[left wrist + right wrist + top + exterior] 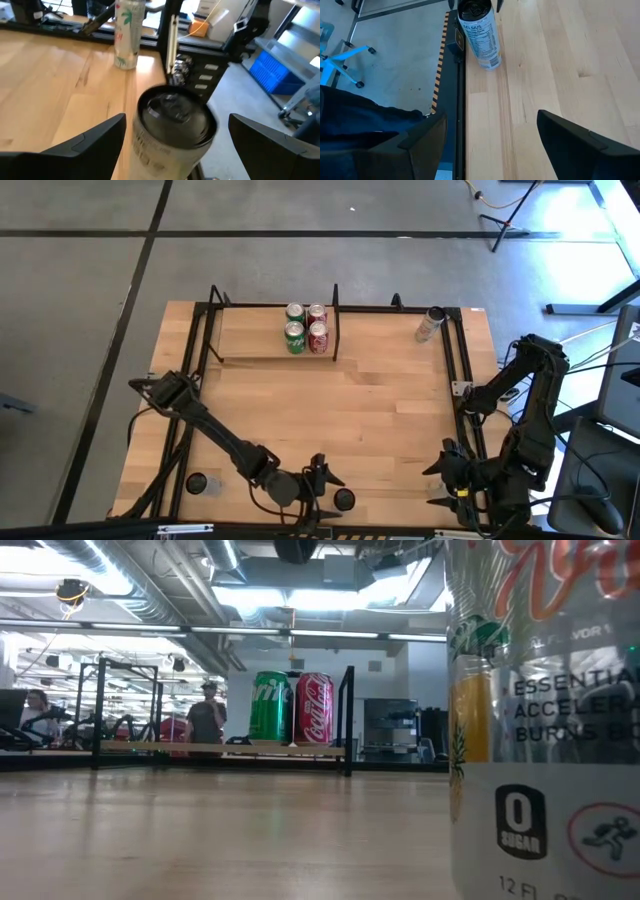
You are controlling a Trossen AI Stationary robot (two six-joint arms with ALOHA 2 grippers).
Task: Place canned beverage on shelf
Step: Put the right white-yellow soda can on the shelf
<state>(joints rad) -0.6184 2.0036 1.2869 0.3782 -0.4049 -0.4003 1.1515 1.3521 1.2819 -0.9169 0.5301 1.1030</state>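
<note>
Left to right across the worktop (350,410).

- Near left corner: one spare can (197,483) stands alone, well apart from both arms.
- Far side, left of centre: the shelf (250,340). Four cans already stand at its right end, two green (295,330) and two red (317,326).
- Near edge, centre: the left tool (176,125) is spread wide either side of a dark-topped drink can (480,37). The fingers (95,137) flank the can, with no visible contact. The can is upright, right at the worktop's near edge beside the black rail.
- Near right: the right tool (492,116) is also spread and empty, and waits facing the same can.
- Far right corner: a slim pale can (430,323), untouched.

Risks, as I judge them:
- The can sits at the very edge, so a closing finger that meets it off-centre could tip it or push it over the rail to the floor.
- A grip high on the can may let it swing in transit.
- The shelf's uprights and the four cans leave the open board on the left, so a carry aimed right could knock them.

Views compared:
- The high view and both wrist views show the can between the fingers.
- The right wrist view shows its label and the edge.
- The low view shows the can huge in front and the shelf's cans side-on, but no tools.
</note>
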